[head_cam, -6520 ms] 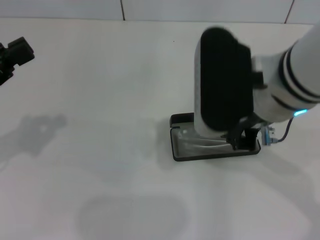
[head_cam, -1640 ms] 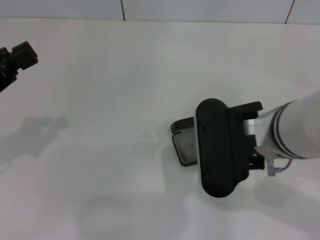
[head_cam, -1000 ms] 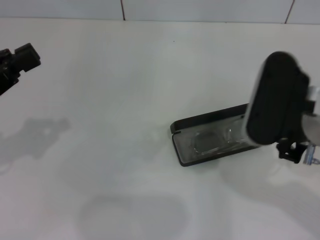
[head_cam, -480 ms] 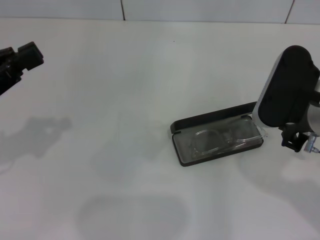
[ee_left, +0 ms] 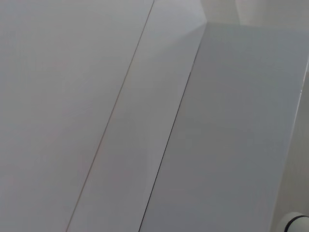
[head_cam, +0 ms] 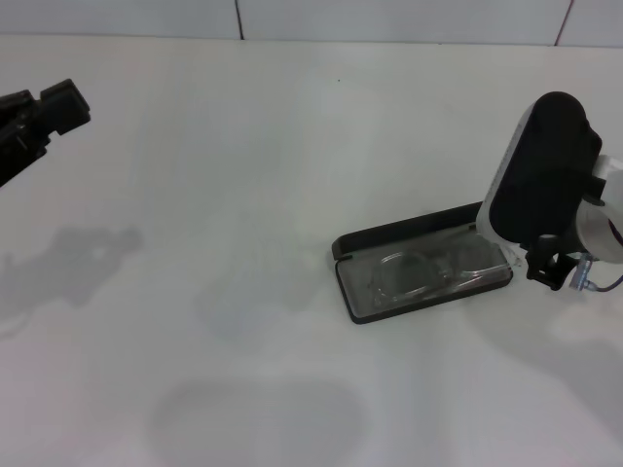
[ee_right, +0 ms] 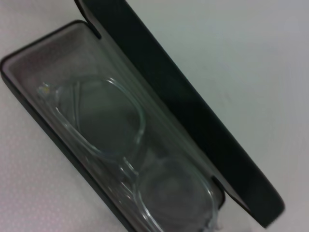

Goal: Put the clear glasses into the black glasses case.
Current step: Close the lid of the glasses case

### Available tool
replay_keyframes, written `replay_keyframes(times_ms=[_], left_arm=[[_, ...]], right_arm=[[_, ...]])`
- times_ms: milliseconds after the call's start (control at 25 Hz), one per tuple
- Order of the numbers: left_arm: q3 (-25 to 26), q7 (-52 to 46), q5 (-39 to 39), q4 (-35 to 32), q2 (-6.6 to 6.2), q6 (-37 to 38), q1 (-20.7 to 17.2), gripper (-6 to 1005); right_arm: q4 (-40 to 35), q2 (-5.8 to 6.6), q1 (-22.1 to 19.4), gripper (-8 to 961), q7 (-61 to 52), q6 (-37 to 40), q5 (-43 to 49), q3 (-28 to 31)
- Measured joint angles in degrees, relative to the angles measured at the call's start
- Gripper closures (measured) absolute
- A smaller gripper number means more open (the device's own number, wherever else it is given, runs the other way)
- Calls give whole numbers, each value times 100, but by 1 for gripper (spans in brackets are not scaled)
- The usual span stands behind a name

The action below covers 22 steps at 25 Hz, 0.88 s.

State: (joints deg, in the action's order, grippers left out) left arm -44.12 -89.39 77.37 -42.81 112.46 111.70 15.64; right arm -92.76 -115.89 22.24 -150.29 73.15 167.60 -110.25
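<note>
The black glasses case point(head_cam: 348, 288) lies open on the white table, right of centre, with its lid point(head_cam: 409, 230) tipped back on the far side. The clear glasses point(head_cam: 419, 273) rest folded inside on the grey lining. In the right wrist view the glasses point(ee_right: 112, 117) fill the tray of the case point(ee_right: 194, 118), lenses side by side. My right gripper point(head_cam: 548, 269) hangs just past the case's right end, above the table, with nothing visibly held. The arm's black and white housing covers that end of the case. My left gripper point(head_cam: 43, 110) stays at the far left edge.
The white table point(head_cam: 224, 195) spreads around the case, with a tiled wall seam along the back. The left wrist view shows only pale wall panels point(ee_left: 145, 121).
My right arm has come down and swung to the case's right end, uncovering the glasses in the tray. In the last half second it eased back left. The left gripper drifted slightly.
</note>
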Motion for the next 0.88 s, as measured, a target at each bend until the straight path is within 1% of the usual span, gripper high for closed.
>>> replay_keyframes(times_ms=[360,880], left_arm=[[0,0,24,1,19,-10,0,894],[0,0,24,1,39,-10,-28,892]], right_arm=[[331,11,94,955,245,-123,-562,286],[302,13,86,955,398,-155,-880,329]])
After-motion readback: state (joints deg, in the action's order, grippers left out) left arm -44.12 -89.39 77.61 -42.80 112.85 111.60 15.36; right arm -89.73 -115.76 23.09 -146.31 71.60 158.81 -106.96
